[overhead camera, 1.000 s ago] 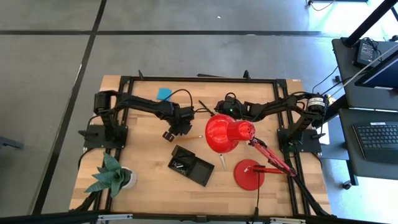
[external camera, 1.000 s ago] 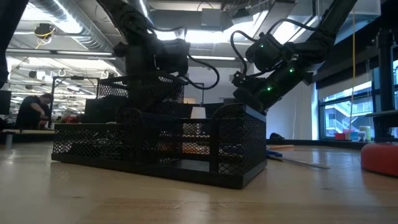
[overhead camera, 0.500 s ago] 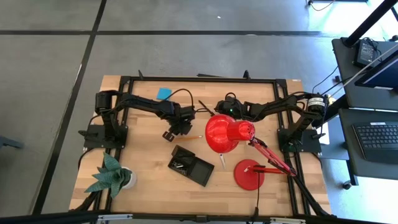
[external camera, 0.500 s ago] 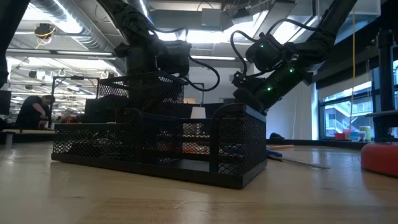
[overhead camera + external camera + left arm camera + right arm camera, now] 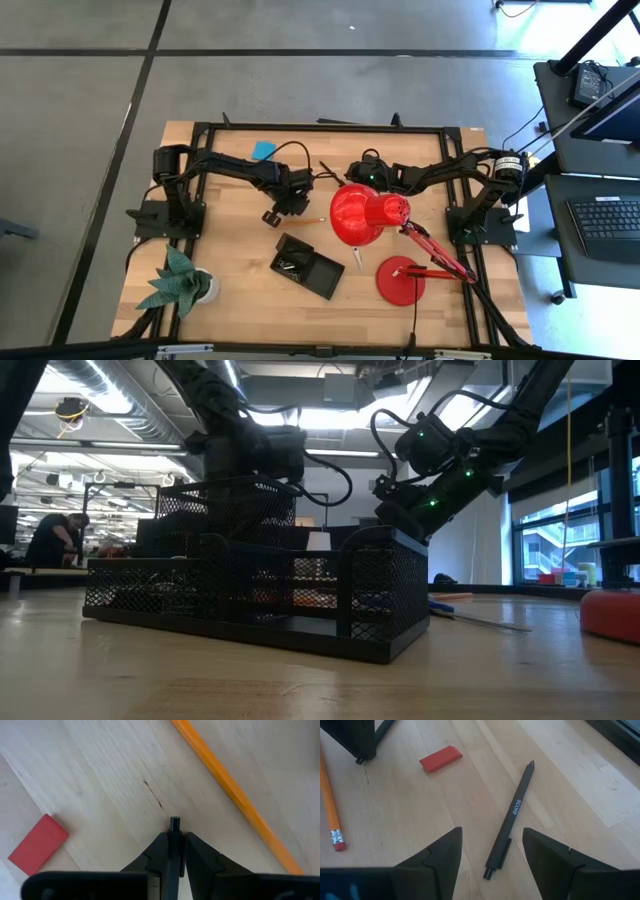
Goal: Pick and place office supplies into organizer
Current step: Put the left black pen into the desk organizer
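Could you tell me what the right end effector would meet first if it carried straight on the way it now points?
Most likely the black pen, lying on the table directly ahead of the right end effector, whose fingers stand open either side of it. Depth is hard to judge.

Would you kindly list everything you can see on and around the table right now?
Organizer: 1, black mesh, near edge of the table, by the lamp shade.
Desk lamp: 1, red, right of centre.
Paper plant: 1, green, left near corner.
Sticky-note pad: 1, blue, far edge.
Pencil: 1, orange, lying beside the left gripper.
Eraser-like piece: 1, red, flat on the wood.
Loose pen: 1, black, lying under the right gripper.
Held pen: 1, black, between the left fingers.
Person: 1, dark clothing, in the room behind.
Left gripper: closed on the held pen, mid-table.
Right gripper: open, above the loose pen.
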`<state>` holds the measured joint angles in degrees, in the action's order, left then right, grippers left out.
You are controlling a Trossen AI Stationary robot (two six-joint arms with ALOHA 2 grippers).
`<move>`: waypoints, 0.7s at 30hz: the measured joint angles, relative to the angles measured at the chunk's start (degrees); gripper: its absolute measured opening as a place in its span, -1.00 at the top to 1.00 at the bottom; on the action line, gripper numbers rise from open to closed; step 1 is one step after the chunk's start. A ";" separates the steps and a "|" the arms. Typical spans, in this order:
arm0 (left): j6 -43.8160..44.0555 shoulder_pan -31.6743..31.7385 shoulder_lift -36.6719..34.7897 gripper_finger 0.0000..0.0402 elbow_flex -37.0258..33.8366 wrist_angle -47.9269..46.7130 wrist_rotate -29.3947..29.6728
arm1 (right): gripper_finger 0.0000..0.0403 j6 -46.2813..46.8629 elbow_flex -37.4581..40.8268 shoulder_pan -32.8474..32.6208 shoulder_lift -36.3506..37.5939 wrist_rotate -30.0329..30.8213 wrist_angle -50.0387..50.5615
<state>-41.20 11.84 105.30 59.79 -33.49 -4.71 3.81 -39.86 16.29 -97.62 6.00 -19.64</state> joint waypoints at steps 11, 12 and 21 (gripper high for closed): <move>5.51 -0.07 -7.61 0.82 -0.26 -0.83 0.04 | -0.05 0.02 0.00 0.00 0.00 0.00 -0.02; 5.94 -0.06 -8.48 0.84 -0.26 -1.03 0.04 | -0.05 0.04 0.00 0.00 0.00 0.00 0.00; 10.24 -0.51 -20.64 0.90 -0.20 -1.01 -0.16 | -0.05 0.13 0.00 0.00 0.00 0.00 -0.16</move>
<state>-30.96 11.32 84.66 59.59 -34.50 -4.87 3.95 -39.86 16.29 -97.62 6.00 -19.79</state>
